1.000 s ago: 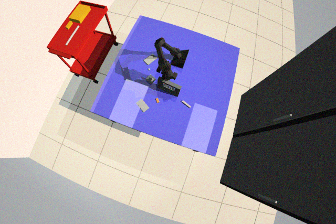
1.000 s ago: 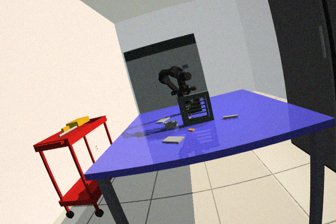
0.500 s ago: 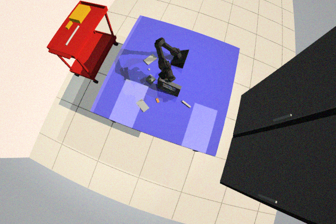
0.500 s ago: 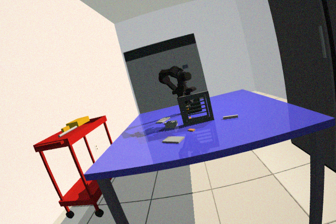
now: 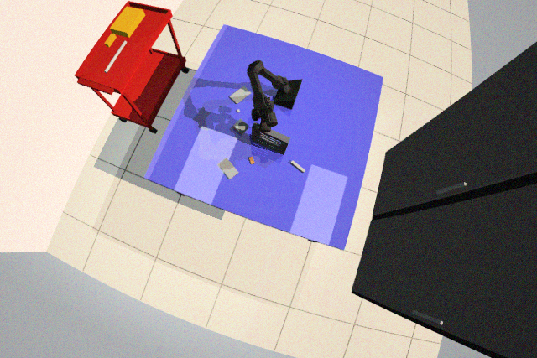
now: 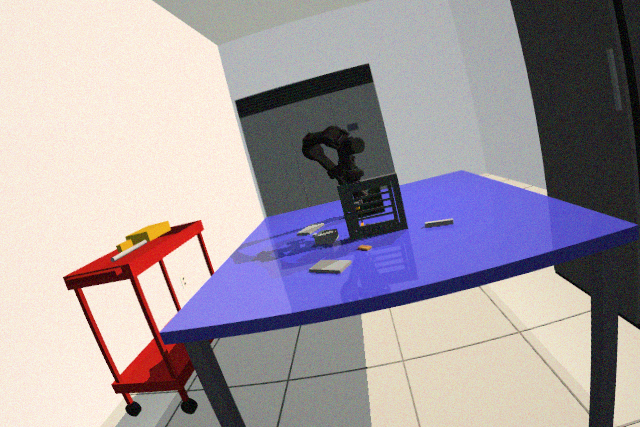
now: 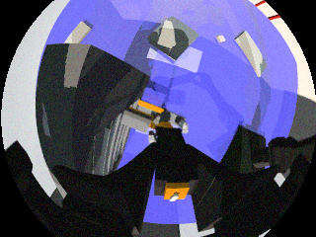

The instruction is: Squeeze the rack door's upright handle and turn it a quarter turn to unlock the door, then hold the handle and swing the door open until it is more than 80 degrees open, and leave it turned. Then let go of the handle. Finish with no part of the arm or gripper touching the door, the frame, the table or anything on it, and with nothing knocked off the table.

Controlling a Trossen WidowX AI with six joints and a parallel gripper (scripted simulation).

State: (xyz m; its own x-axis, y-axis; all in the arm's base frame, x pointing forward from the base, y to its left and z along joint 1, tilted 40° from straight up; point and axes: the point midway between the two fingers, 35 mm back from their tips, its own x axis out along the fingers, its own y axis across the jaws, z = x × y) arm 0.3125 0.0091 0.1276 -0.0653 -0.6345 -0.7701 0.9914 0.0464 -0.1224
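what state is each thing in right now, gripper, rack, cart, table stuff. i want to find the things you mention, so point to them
gripper [image 7: 170, 148]: shut on the door's handle
rack [image 5: 280, 146] [image 6: 375, 232]: upright on the table
red cart [image 5: 96, 69] [image 6: 164, 251]: standing on its wheels, loaded on top
orange piece [image 5: 251, 160] [image 6: 364, 247]: lying flat
white bar [image 5: 297, 166] [image 6: 438, 223]: lying on its side
door's swing angle: cannot tell

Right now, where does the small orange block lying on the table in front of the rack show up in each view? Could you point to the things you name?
Top: just below centre, below the rack [image 5: 284, 146] [image 6: 400, 205].
Exterior: right of centre, lower half, before the rack.
Wrist: can't tell which orange patch is it.
Shared landmark: the blue table [image 5: 329, 98] [image 6: 491, 215] [image 7: 217, 99].
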